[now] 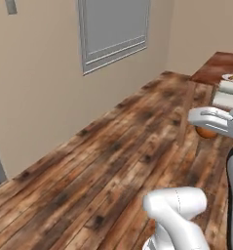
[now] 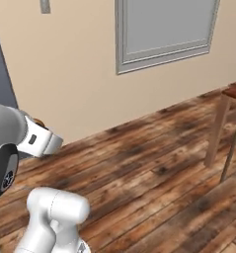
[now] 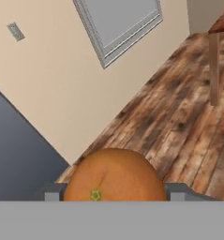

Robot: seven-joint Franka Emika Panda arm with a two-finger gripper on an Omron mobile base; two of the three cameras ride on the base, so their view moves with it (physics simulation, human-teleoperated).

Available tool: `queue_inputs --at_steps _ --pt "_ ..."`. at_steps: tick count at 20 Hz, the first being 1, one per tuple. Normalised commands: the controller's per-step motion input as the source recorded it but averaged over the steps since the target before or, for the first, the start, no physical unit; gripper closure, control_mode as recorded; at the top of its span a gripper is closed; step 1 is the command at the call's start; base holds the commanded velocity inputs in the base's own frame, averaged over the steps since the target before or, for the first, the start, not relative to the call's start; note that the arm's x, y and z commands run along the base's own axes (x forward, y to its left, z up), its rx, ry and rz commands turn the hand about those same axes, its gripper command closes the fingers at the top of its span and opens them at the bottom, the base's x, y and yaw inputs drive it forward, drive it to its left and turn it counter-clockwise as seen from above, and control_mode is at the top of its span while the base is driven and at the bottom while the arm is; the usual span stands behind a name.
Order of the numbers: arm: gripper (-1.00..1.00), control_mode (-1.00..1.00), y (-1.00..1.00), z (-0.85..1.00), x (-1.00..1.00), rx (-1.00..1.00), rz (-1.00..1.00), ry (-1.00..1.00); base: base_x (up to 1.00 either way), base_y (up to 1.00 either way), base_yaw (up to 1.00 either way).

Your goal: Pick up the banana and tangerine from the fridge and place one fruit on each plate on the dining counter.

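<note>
The tool (image 3: 114, 194) is clamped on the tangerine (image 3: 114, 176), which sits between its two tips and is carried in the air above the wooden floor (image 1: 113, 161), well short of the dining counter (image 1: 220, 66). Judging from this, the tangerine's pick from the fridge is done and its carry is under way. A plate (image 1: 232, 77) shows at the counter's near edge, with something on it too small to name, so setting the tangerine down is still left.
</note>
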Motion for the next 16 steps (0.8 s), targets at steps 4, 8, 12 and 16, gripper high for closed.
queue_inputs --at_steps 4,8,12,16 --pt "1.00 1.00 0.00 0.00 0.00 0.00 0.00 0.00 -0.44 -0.86 -0.46" --pt "1.00 1.00 0.00 0.00 0.00 0.00 0.00 0.00 -0.15 -0.94 -0.40" --pt "1.00 1.00 0.00 0.00 0.00 0.00 0.00 0.00 0.13 -0.92 -0.32" --pt "1.00 1.00 0.00 0.00 0.00 0.00 0.00 0.00 0.59 -0.79 -0.25"
